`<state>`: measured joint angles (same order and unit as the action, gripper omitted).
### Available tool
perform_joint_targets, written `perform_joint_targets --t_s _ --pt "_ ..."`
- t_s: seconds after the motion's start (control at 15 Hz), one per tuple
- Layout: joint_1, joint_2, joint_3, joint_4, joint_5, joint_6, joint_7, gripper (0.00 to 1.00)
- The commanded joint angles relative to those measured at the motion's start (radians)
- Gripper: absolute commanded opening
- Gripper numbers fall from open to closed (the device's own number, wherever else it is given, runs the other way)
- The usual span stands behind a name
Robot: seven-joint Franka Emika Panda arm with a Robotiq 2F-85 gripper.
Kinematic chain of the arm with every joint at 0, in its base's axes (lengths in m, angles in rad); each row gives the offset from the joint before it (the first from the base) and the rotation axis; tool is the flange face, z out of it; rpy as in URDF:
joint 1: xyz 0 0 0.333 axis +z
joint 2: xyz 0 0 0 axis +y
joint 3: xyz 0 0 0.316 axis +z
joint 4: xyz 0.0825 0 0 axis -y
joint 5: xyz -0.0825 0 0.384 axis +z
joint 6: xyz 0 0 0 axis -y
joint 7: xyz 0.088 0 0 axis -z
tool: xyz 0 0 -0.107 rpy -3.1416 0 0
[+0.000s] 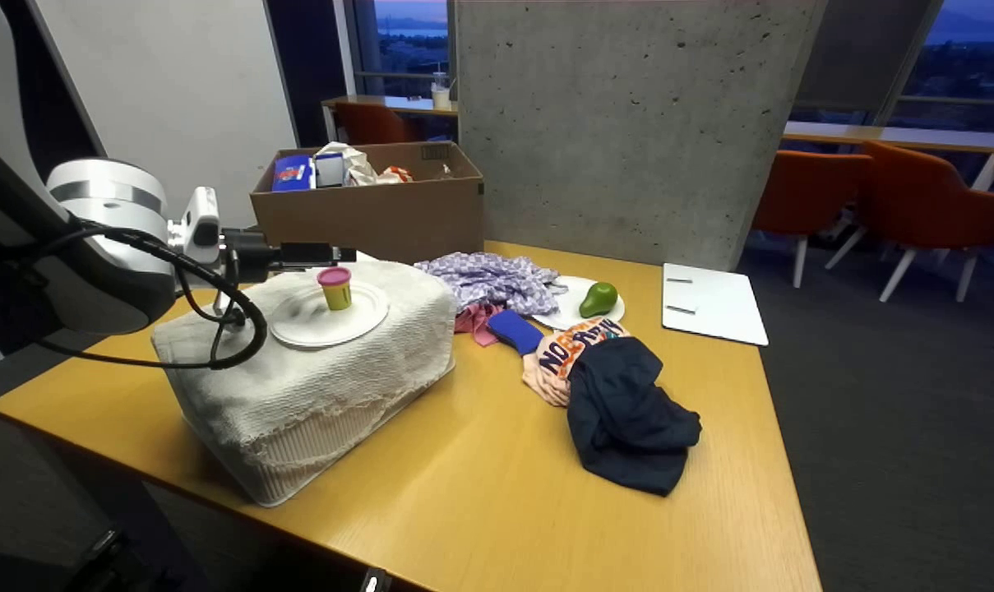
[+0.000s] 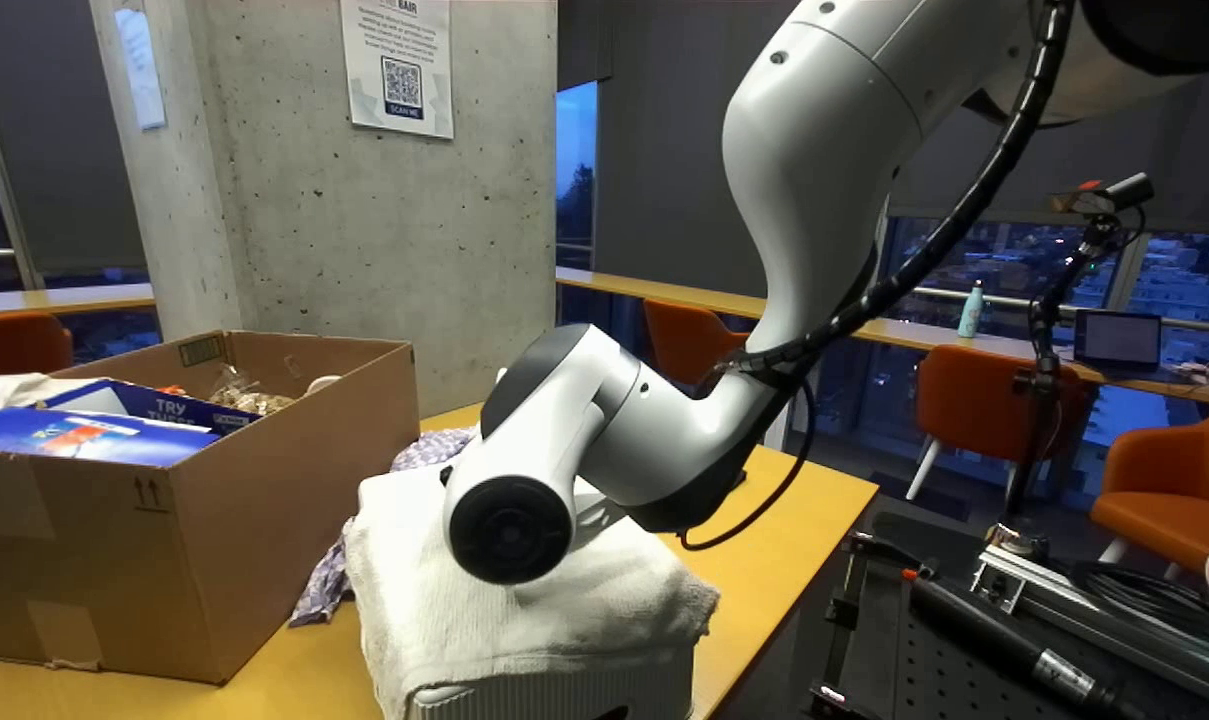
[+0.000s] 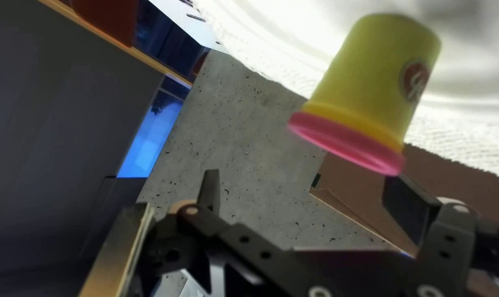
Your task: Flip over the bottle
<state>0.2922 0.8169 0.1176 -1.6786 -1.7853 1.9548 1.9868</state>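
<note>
Yellow bottle (image 3: 365,93), upright on plate (image 1: 303,322), below parted pincer (image 3: 307,196)

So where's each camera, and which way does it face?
An exterior view: beside the tan wooden table, facing the grey concrete pillar; white arm and black hand show.
An exterior view: near the brown cardboard box, facing over the white towel-draped block; arm shows, hand unclear.
Wrist view: on the arm, looking past spread black fingers toward the stubby yellow bottle with pink lid.
Both exterior views share the box, block and arm.
</note>
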Motion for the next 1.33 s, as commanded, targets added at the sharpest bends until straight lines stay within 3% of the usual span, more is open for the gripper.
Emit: perform_joint_targets --t_s 0.0,0.27,0.53,0.93,1.27 --pt "-0.088 -0.097 0.046 0.022 0.072 0.089 -0.12 1.0" --pt "-0.192 -0.217 0.079 0.055 0.286 0.317 -0.332 1.0" --pt "-0.304 -0.321 0.106 0.051 0.623 0.454 -0.653 1.0" --pt "-0.545 -0.383 0.313 0.061 1.102 0.42 -1.147 1.0" --pt "-0.653 -0.357 0.429 0.075 1.42 0.347 -1.478 1.0"
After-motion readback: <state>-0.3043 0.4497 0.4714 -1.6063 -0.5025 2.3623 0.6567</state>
